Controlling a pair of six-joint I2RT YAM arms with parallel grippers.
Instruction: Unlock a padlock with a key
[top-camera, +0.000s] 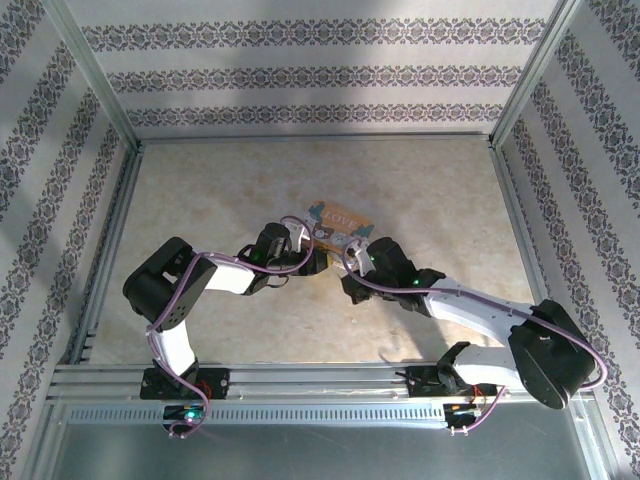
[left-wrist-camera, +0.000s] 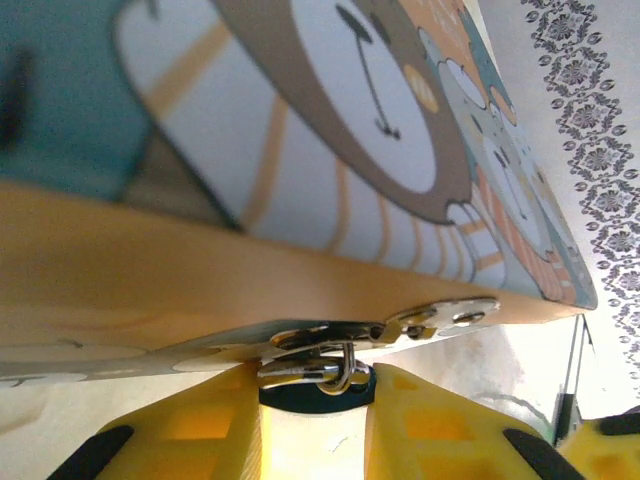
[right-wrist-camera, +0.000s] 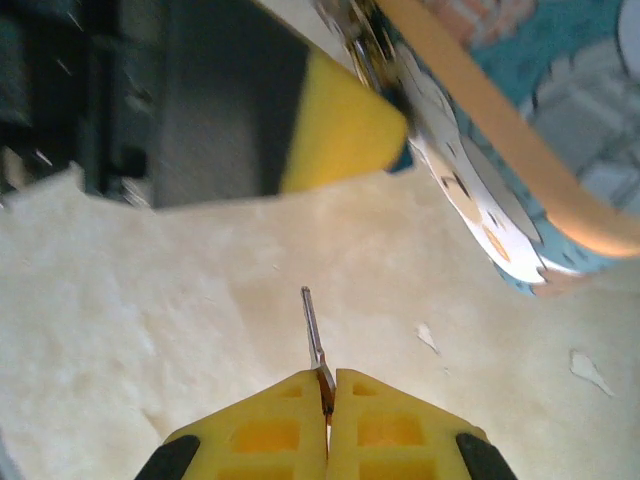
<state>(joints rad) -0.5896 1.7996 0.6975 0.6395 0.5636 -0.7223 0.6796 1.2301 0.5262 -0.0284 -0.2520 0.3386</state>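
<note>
Padlock (left-wrist-camera: 318, 372), small and silvery with a dark teal body, hangs from the hasp (left-wrist-camera: 430, 320) on the orange side of the box (left-wrist-camera: 300, 150), directly between the left gripper's (left-wrist-camera: 315, 425) two yellow fingers (left-wrist-camera: 190, 430). Those fingers stand narrowly apart, one on each side of the padlock, against it or very nearly. Whether they truly pinch it cannot be told. The shackle looks closed through the hasp, so the padlock appears locked.

The right gripper (right-wrist-camera: 327, 385) has its fingers pressed together on the key (right-wrist-camera: 312, 330), whose thin blade sticks out beyond the fingertips, above the table (right-wrist-camera: 150, 330). The padlock lies well ahead of that blade, up and slightly to the right.

As a judgement, the key is in hand and the padlock is framed for steadying. Inserting the key and turning it are not yet done.
</note>
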